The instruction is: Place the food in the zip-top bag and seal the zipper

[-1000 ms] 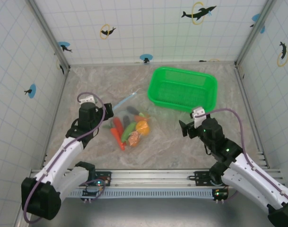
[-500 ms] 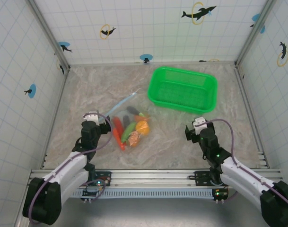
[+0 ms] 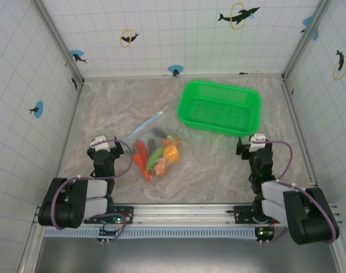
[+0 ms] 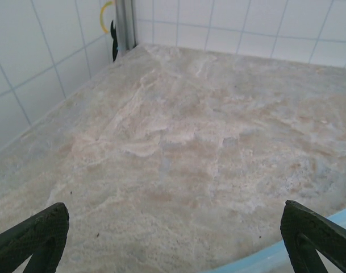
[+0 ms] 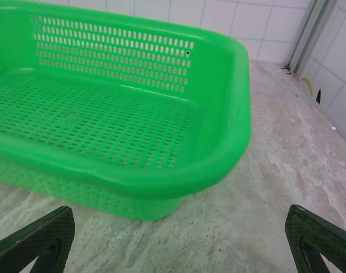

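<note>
The zip-top bag (image 3: 155,149) lies flat in the middle of the table, clear and crinkled. The food sits bunched within its outline: red carrots (image 3: 140,154), a green cucumber (image 3: 154,156), an orange round piece (image 3: 171,152), a tan piece (image 3: 160,166) and a dark long piece (image 3: 159,133). The light-blue zipper (image 3: 144,124) runs up-right from the bag's left edge, and its end shows as a blue strip (image 4: 275,257). My left gripper (image 3: 106,147) rests just left of the bag, open and empty (image 4: 173,250). My right gripper (image 3: 255,143) stands open and empty (image 5: 178,250), facing the basket.
A green plastic basket (image 3: 221,107) stands at the back right with nothing in it, its near rim (image 5: 161,182) close in front of my right gripper. Tiled walls (image 3: 173,34) enclose the table. Both arms are folded low by their bases at the near edge.
Both arms have drawn back and folded down toward their bases. The left gripper moved down and left away from the bag, the right gripper moved right. The bag and food have not moved.
</note>
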Robot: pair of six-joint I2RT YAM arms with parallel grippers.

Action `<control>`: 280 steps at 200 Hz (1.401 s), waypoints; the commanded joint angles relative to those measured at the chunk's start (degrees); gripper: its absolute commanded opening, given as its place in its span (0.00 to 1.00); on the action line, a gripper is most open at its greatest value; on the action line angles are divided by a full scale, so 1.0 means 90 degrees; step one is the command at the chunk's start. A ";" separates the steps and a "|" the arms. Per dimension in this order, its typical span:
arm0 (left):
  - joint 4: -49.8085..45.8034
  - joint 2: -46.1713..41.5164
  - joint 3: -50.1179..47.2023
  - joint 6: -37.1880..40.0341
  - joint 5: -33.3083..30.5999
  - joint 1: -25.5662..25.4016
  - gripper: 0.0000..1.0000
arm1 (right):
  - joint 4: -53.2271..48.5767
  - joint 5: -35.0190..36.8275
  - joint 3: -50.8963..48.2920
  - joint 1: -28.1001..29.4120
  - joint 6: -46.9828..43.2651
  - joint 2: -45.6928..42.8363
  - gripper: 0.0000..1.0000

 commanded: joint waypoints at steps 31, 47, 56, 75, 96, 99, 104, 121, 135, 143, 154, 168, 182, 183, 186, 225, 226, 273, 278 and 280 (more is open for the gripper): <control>0.2866 0.1524 -0.0899 0.0589 0.0585 0.0214 0.98 | 0.2243 -0.0838 -0.0667 -0.0821 0.0897 0.1550 0.98; 0.2595 0.1695 -0.0576 0.0574 0.0892 0.0309 0.98 | 0.3720 -0.1057 -0.0920 -0.0855 0.0900 0.2507 1.00; 0.1447 0.1503 -0.0222 0.0442 0.1449 0.0559 0.98 | 0.3978 -0.1454 -0.0860 -0.0880 0.0799 0.2758 1.00; 0.1257 0.1598 -0.0016 0.0166 0.2075 0.0980 0.98 | 0.2101 -0.2054 -0.0165 -0.0921 0.0548 0.2409 1.00; 0.1151 0.1579 0.0001 0.0188 0.2073 0.0991 0.98 | 0.1988 -0.1822 -0.0055 -0.1049 0.0804 0.2495 1.00; 0.1101 0.1562 0.0013 0.0184 0.2072 0.0982 0.98 | 0.1784 -0.1803 -0.0023 -0.1046 0.0791 0.2430 1.00; 0.1094 0.1566 0.0023 0.0189 0.2068 0.0985 0.98 | 0.1795 -0.1667 -0.0023 -0.1016 0.0799 0.2421 1.00; 0.1092 0.1568 0.0020 0.0189 0.2072 0.0990 0.98 | 0.2023 -0.1127 -0.0068 -0.0904 0.0852 0.2515 1.00; 0.1094 0.1566 0.0023 0.0184 0.2068 0.0982 0.98 | 0.1744 -0.1013 -0.0012 -0.0856 0.0854 0.2411 1.00; 0.1126 0.1568 0.0023 0.0184 0.2075 0.0997 0.98 | 0.1896 -0.0914 -0.0051 -0.0795 0.0827 0.2446 1.00; 0.1124 0.1565 0.0023 0.0191 0.2068 0.0988 0.98 | 0.1774 -0.0890 -0.0021 -0.0782 0.0831 0.2405 1.00; 0.1121 0.1568 0.0007 0.0185 0.2073 0.0986 0.97 | 0.1852 -0.0747 -0.0048 -0.0714 0.0788 0.2420 1.00; 0.1124 0.1572 0.0007 0.0168 0.2115 0.1024 0.98 | 0.1743 -0.0796 -0.0001 -0.0789 0.0872 0.2415 1.00; 0.1123 0.1567 0.0010 0.0166 0.2125 0.1031 0.98 | 0.1748 -0.0825 0.0000 -0.0800 0.0878 0.2418 1.00; 0.1128 0.1569 0.0005 0.0148 0.2138 0.1045 0.98 | 0.1761 -0.0889 -0.0007 -0.0832 0.0892 0.2420 1.00; 0.1143 0.1571 -0.0004 0.0162 0.2139 0.1049 0.98 | 0.1753 -0.0902 -0.0008 -0.0841 0.0898 0.2420 1.00; 0.1152 0.1567 -0.0005 0.0158 0.2139 0.1048 0.98 | 0.1753 -0.0902 -0.0008 -0.0841 0.0896 0.2420 1.00; 0.1151 0.1547 -0.0016 0.0210 0.1946 0.0935 0.98 | 0.1753 -0.0895 -0.0008 -0.0841 0.0901 0.2420 1.00; 0.1158 0.1543 -0.0016 0.0204 0.1939 0.0939 0.98 | 0.1757 -0.0893 -0.0009 -0.0840 0.0896 0.2420 1.00; 0.1160 0.1550 -0.0016 0.0211 0.1946 0.0940 0.98 | 0.1754 -0.0897 -0.0009 -0.0845 0.0903 0.2420 1.00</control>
